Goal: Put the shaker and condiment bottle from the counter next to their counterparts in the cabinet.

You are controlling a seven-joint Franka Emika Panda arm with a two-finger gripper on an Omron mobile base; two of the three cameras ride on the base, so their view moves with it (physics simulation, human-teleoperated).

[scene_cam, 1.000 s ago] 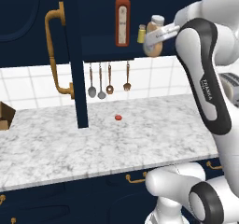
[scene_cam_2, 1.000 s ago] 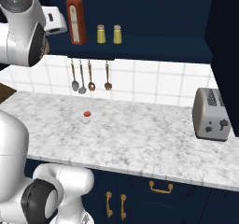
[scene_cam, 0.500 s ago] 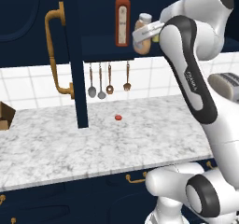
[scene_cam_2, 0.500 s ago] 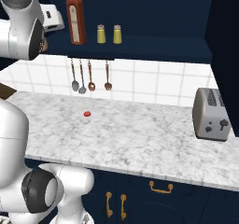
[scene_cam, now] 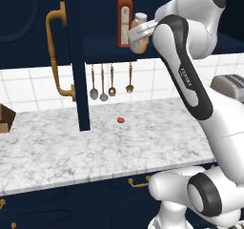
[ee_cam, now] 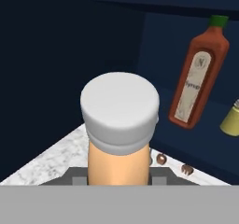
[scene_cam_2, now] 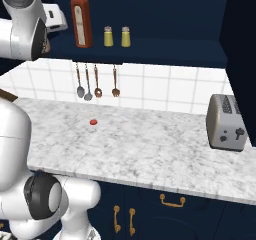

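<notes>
Your gripper point(scene_cam: 139, 34) sits in the upper centre of the left base view, jaws clamped on the condiment bottle point(ee_cam: 119, 139). In the hand view the peach body rises between the fingers and the pale cap occupies the middle of the frame. In the left base view the bottle point(scene_cam: 139, 41) hangs at the front edge of the cabinet point(scene_cam: 157, 46) shelf, just right of the red sauce bottle point(scene_cam: 125, 19); you cannot tell from here whether the two touch, or whether its base is on the shelf.

In the hand view the red bottle point(ee_cam: 198, 75) stands tilted in the upper right, apart from the cap, with dark open cabinet space between them and to the left. A yellow shaker point(ee_cam: 230, 118) is cut by the right edge.

In the right base view, upper left, the red bottle point(scene_cam_2: 81, 20) stands on the shelf with two shakers point(scene_cam_2: 117, 36) side by side just right of it, near the shelf's front lip. The shelf runs bare from there to the right.

The open cabinet door point(scene_cam: 75, 56) hangs left of centre in the left base view, its brass handle point(scene_cam: 55, 51) facing left.

Below, the counter point(scene_cam_2: 150, 144) holds a small red item point(scene_cam_2: 93, 122) towards the left and a toaster point(scene_cam_2: 227, 122) at the right edge. Utensils point(scene_cam_2: 97, 80) hang on the tiled wall under the shelf.
</notes>
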